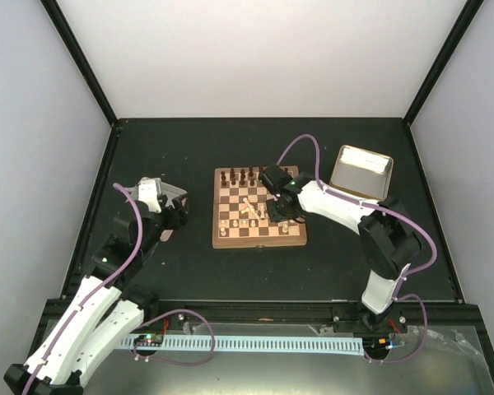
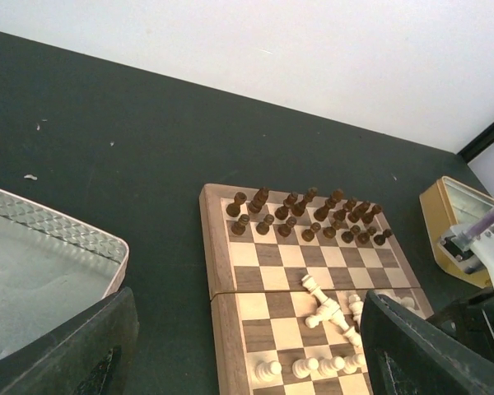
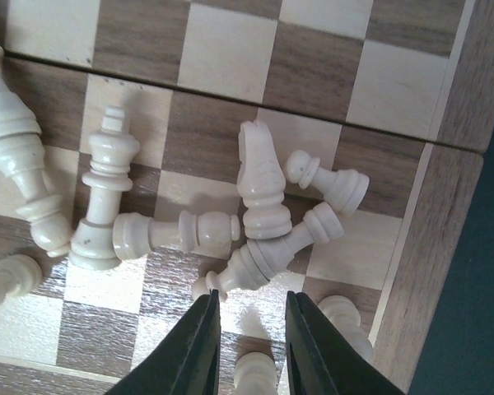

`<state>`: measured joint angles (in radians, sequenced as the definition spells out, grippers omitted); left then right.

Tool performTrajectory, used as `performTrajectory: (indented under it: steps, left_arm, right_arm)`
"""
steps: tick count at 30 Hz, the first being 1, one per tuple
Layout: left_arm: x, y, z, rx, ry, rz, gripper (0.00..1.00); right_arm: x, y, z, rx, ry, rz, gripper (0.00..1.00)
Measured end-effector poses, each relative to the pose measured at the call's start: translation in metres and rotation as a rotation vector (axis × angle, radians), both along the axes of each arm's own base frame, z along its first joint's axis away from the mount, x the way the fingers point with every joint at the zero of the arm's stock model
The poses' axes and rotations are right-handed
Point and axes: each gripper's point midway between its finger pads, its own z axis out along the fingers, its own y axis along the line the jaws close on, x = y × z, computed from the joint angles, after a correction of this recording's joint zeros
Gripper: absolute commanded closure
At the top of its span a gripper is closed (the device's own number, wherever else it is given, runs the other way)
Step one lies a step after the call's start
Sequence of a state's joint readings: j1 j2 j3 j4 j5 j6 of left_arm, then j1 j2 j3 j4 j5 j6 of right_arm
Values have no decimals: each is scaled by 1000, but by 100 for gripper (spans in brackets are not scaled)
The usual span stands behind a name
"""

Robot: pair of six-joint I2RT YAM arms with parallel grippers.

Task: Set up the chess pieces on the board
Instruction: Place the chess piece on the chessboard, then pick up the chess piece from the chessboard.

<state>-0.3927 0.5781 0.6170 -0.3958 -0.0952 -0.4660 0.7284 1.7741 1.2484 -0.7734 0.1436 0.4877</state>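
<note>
The board (image 1: 216, 210) lies mid-table, with dark pieces (image 1: 243, 176) standing along its far rows. Several pale chess pieces (image 3: 263, 185) lie tumbled in a heap on the board's near right part (image 1: 249, 206). The heap includes a knight, a king (image 3: 107, 177) and pawns. My right gripper (image 3: 251, 300) hovers low over this heap, open. A standing pale pawn (image 3: 255, 374) sits in the gap, clear of both fingers (image 3: 202, 346). More pale pawns (image 2: 305, 366) stand in the near row. My left gripper (image 2: 247, 300) hangs open and empty left of the board (image 2: 218, 271).
A silver tray (image 2: 33, 271) sits under my left gripper, beside the board's left side. A gold tin (image 1: 362, 169) rests at the back right, past the right arm. Dark matting (image 1: 255, 263) covers the table, with black frame posts at the far corners.
</note>
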Motion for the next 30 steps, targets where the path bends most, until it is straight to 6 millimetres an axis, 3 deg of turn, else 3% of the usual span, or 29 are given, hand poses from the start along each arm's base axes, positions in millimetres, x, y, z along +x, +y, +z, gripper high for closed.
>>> performTrajectory:
  steps: [10,16,30]
  left_arm:
    - [0,-3,-2,-3,8,-17,24]
    - [0,-4,-2,-4,9,-20,24]
    - [1,-9,-7,-7,32,-44,24]
  right_arm:
    - [32,16,17,25,-69,-12,72]
    - [46,15,6,9,-60,-31,71]
    - [50,12,-13,-1,-22,-24,78]
